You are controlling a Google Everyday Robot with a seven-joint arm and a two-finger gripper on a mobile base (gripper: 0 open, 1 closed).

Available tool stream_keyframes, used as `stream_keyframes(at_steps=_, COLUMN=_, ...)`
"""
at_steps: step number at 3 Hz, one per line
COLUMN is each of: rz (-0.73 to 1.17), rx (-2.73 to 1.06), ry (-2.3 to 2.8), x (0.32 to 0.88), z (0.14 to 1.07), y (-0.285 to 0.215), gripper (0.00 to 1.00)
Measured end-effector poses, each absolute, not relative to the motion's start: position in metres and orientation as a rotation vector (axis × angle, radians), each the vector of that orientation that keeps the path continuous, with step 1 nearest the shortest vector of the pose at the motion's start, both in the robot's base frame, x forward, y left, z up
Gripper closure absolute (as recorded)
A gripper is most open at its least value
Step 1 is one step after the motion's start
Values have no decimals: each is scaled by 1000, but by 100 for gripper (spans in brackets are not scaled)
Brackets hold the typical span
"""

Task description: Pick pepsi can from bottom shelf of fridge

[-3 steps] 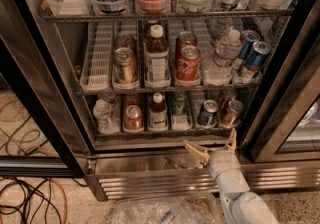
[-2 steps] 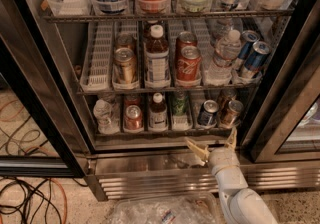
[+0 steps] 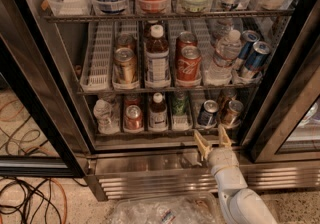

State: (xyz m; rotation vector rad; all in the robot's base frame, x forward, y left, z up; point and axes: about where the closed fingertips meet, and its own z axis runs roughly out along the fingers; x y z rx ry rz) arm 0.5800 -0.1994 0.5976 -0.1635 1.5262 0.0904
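The fridge [image 3: 70, 68] stands open with wire racks of drinks. On the bottom shelf [image 3: 150, 133] the pepsi can [image 3: 207, 113], short and dark blue with a silver top, stands in a lane right of the middle. My gripper [image 3: 212, 139] is open, its tan fingertips [image 3: 201, 144] pointing up at the shelf's front edge, just below and in front of the pepsi can. It holds nothing. The white arm rises from the lower right, in front of the ribbed steel base panel [image 3: 150, 180].
On the bottom shelf stand a water bottle [image 3: 103, 114], a red can [image 3: 133, 117], a brown bottle [image 3: 158, 111], a green can [image 3: 180, 103] and a bronze can [image 3: 232, 111] right beside the pepsi. The black door frame [image 3: 292, 98] is close on the right. Cables [image 3: 25, 200] and a plastic bag [image 3: 160, 211] lie on the floor.
My gripper has moved slightly up and in toward the front of the bottom shelf, closer to the pepsi can. The drinks have not moved.
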Motion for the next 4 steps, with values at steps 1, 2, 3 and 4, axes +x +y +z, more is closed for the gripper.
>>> stream_keyframes(at_steps=1, rz=90, rx=-163, ry=1526, x=580, z=598, y=-199, gripper=36)
stream_keyframes(at_steps=2, rz=80, rx=-154, ry=1525, x=584, z=598, y=-200, gripper=48)
stream_keyframes(at_steps=3, rz=67, rx=-144, ry=1525, x=594, z=600, y=-202, gripper=41)
stream_keyframes(at_steps=4, rz=55, rx=-144, ry=1527, x=608, z=601, y=-202, gripper=33)
